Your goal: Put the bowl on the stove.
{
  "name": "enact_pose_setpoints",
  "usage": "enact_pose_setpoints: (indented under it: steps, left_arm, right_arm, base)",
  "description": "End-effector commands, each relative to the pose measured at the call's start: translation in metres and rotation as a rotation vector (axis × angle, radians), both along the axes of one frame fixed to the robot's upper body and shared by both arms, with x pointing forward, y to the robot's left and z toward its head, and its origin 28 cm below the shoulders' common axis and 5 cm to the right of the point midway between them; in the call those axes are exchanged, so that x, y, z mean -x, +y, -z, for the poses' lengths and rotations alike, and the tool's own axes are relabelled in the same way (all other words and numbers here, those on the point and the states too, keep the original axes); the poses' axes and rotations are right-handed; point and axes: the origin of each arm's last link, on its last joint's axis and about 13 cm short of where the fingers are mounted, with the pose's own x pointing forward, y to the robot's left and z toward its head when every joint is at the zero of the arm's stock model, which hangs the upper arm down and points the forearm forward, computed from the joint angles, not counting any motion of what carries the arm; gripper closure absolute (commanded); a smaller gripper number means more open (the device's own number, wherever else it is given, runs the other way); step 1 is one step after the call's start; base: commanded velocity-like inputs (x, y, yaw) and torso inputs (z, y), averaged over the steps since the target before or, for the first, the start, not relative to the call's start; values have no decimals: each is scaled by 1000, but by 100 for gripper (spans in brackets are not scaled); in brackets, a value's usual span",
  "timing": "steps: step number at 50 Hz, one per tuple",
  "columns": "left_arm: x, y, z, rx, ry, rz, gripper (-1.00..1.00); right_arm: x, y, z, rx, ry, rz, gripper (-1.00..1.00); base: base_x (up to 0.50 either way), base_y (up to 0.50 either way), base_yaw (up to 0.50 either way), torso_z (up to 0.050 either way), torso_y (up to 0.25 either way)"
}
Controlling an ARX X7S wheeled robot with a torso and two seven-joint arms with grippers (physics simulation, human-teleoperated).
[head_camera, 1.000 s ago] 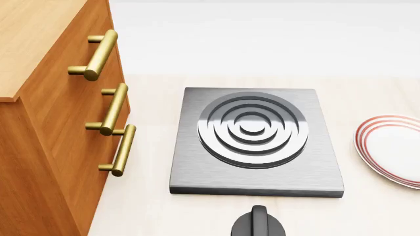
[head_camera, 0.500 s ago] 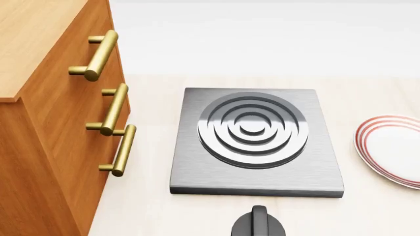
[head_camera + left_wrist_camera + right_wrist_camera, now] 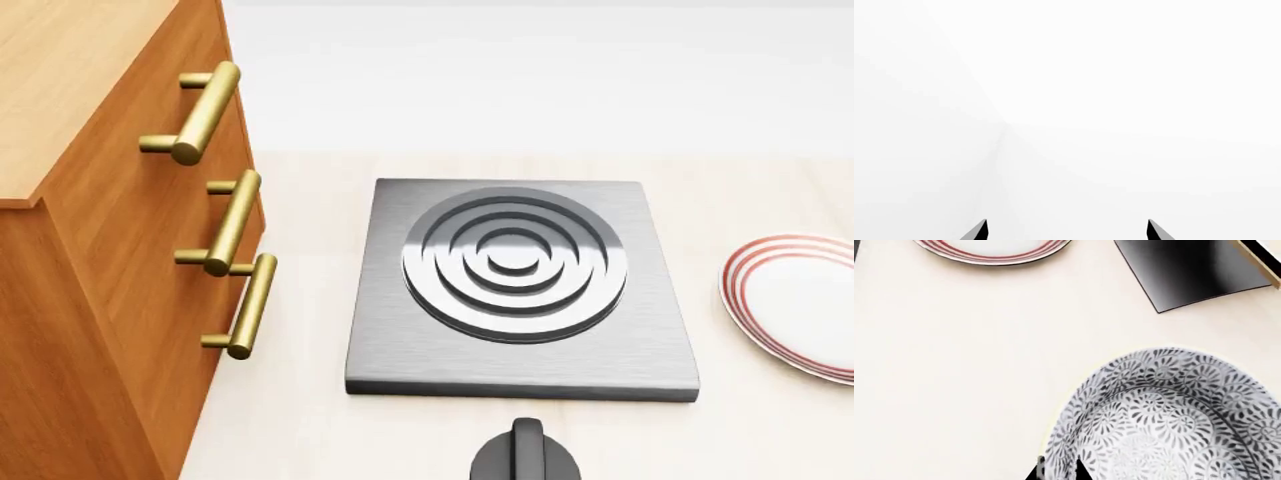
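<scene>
The bowl (image 3: pixel 1174 420), white with a dense grey-blue floral pattern, shows only in the right wrist view, over the pale counter. My right gripper (image 3: pixel 1059 469) is shut on the bowl's rim, one fingertip inside and one outside. The stove (image 3: pixel 521 290), a dark grey slab with a ringed round burner, lies bare in the middle of the head view; a dark corner of another object shows beyond the bowl in the right wrist view. My left gripper (image 3: pixel 1067 230) is open and empty, facing blank white. Neither gripper shows in the head view.
A wooden cabinet (image 3: pixel 94 250) with brass handles (image 3: pixel 234 220) stands left of the stove. A black round knob (image 3: pixel 525 455) sits in front of the stove. A red-ringed white plate (image 3: pixel 801 300) lies to its right, and also shows in the right wrist view (image 3: pixel 991 250).
</scene>
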Motion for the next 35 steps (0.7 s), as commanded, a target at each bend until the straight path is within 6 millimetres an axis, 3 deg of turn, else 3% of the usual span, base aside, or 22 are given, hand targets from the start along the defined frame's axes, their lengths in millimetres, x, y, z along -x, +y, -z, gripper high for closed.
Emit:
enact_pose_setpoints:
  steps: [1,6,16,23,35]
  left_arm:
    - [0,1,0,4,0,-5,-100]
    - [0,1,0,4,-1,-4,-100]
    - [-1,0,1,9,3,3,-100]
    - [-1,0,1,9,4,5,-100]
    - [-2,-1,3,8,10,11,-100]
  right_arm:
    - [-3,7,-38,36,-77,-144,100]
    - [-2,9,-74,107,-126,-205,100]
    - [-20,24,-111,185,-206,-326,100]
    - [-45,44,-142,249,-267,-450,100]
    - [-95,97,-189,316,-374,-743,100]
  base:
    - [0,0,0,0,0]
    - [0,0,0,0,0]
    - [0,0,0,0,0]
    - [0,0,0,0,0]
    - [0,0,0,0,0]
